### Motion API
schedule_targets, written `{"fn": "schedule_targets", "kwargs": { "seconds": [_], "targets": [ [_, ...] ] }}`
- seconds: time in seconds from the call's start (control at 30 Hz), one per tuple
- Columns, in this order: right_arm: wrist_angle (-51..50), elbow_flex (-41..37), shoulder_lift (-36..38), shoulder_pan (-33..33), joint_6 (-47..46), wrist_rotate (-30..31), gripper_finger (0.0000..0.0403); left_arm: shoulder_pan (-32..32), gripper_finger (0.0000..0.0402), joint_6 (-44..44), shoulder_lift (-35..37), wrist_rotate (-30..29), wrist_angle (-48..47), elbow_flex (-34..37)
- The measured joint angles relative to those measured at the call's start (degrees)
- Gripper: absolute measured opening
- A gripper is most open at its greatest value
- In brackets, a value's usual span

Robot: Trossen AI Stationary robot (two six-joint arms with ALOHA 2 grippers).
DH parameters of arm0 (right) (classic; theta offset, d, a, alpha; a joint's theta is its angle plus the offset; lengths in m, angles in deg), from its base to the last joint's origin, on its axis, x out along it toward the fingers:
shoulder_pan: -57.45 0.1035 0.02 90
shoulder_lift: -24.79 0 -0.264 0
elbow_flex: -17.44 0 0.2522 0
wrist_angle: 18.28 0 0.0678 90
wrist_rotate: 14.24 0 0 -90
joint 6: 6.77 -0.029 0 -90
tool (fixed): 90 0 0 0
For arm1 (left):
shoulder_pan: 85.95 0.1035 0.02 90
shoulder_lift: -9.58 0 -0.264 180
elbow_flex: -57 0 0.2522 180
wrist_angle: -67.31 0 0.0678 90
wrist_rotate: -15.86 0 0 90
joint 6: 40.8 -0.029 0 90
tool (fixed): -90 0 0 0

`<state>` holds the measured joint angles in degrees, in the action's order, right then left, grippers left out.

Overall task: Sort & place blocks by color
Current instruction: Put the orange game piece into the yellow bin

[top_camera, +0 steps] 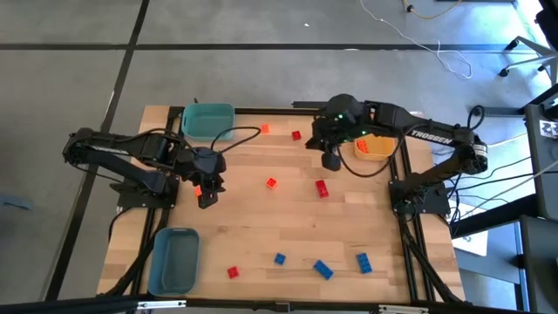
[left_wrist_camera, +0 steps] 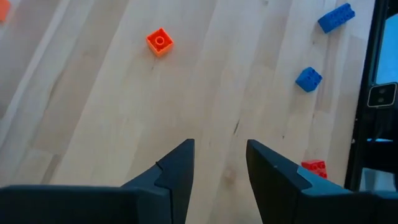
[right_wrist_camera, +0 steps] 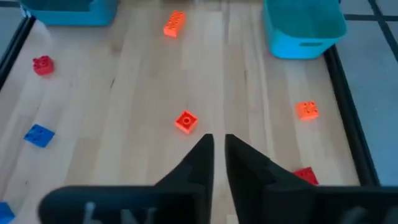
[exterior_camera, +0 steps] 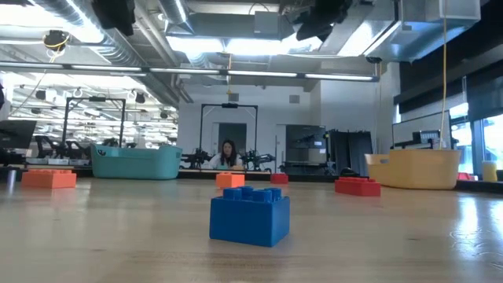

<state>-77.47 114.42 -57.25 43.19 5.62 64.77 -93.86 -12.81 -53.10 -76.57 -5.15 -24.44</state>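
Note:
Small blocks lie scattered flat on the wooden table: orange ones (top_camera: 265,129) (top_camera: 271,183), red ones (top_camera: 296,135) (top_camera: 322,187) (top_camera: 233,272), and three blue ones near the near edge (top_camera: 279,259) (top_camera: 323,269) (top_camera: 363,262). My left gripper (top_camera: 207,187) (left_wrist_camera: 221,171) hovers open above the table's left part, an orange block (top_camera: 199,189) beside it in the high view; nothing sits between its fingers. My right gripper (top_camera: 331,159) (right_wrist_camera: 219,155) hangs shut and empty to the left of the yellow-orange bin (top_camera: 375,146). An orange block (right_wrist_camera: 186,121) lies ahead of it.
A teal bin (top_camera: 208,120) stands at the far left corner and a grey-blue bin (top_camera: 174,259) at the near left corner. In the low view a blue block (exterior_camera: 250,214) fills the foreground, and a person (exterior_camera: 228,153) sits far behind the table. Bare wood lies around the table's middle.

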Motion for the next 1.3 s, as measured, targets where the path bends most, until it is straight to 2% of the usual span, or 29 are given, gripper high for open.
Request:
{"fn": "schedule_targets", "kwargs": {
  "seconds": [0.3,0.5,0.77,1.03,1.17,1.3],
  "targets": [
    [2.2,0.0,-4.1,2.2,-0.6,0.0,0.0133,-2.7,0.0139,0.4,0.0,0.0,0.0,0.0],
    [7.3,0.0,-9.0,2.9,-10.1,1.8,0.0172,-3.7,0.0139,1.8,0.0,0.0,-0.1,0.0],
    [9.2,0.0,-16.2,3.0,-11.0,1.9,0.0165,-3.7,0.0139,7.9,0.0,-5.6,-5.1,0.0],
    [17.7,0.0,-23.9,4.4,-7.6,0.8,0.0161,-3.7,0.0139,7.5,0.0,-7.3,-6.8,0.0],
    [21.2,0.0,-26.5,4.8,-10.0,0.8,0.0161,-3.7,0.0139,7.0,0.0,-7.3,-6.9,0.0],
    [20.9,0.0,-28.4,5.3,-9.9,0.9,0.0161,-3.7,0.0139,3.8,0.0,-7.3,-6.9,0.0]
  ]
}}
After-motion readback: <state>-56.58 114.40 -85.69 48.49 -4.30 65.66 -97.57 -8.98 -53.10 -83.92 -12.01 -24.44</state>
